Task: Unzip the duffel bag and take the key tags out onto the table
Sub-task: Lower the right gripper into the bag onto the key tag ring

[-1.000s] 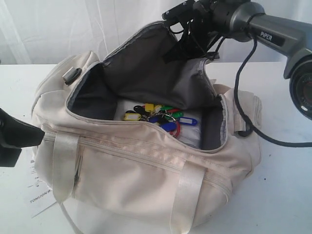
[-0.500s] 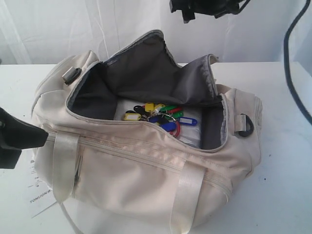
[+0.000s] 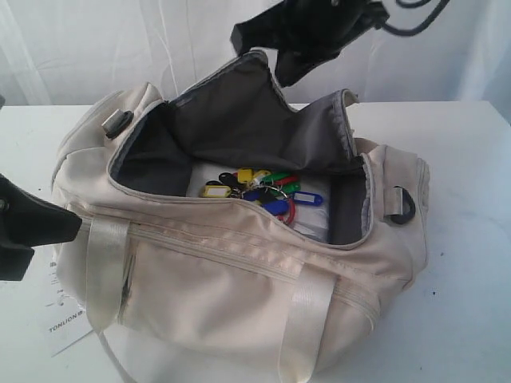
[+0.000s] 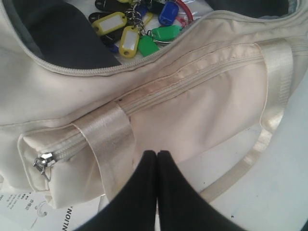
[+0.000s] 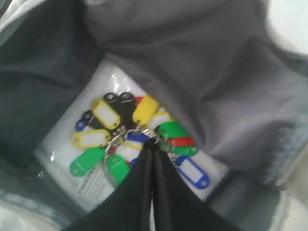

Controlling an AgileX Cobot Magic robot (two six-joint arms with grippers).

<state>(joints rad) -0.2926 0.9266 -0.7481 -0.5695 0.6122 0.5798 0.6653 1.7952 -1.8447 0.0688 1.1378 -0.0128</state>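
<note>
Your right tool (image 5: 153,142) hangs pinched shut and empty, high above and behind the tags (image 5: 122,132), by the bag's raised back flap; spread it wide, then move it forward and down and close on the bunch's middle.

The white desk (image 3: 471,263) carries a cream duffel bag (image 3: 223,271), which rests on its base. A printed paper label (image 3: 68,327) lies flat at the bag's corner.

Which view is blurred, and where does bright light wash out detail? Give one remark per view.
Right wrist view: soft and smeared, though the key tags can be told apart by colour. Exterior view: the backdrop is blown out white, while the duffel bag is shadowed inside. Left wrist view: sharpest, with crisp stitching; the table is overexposed.
</note>
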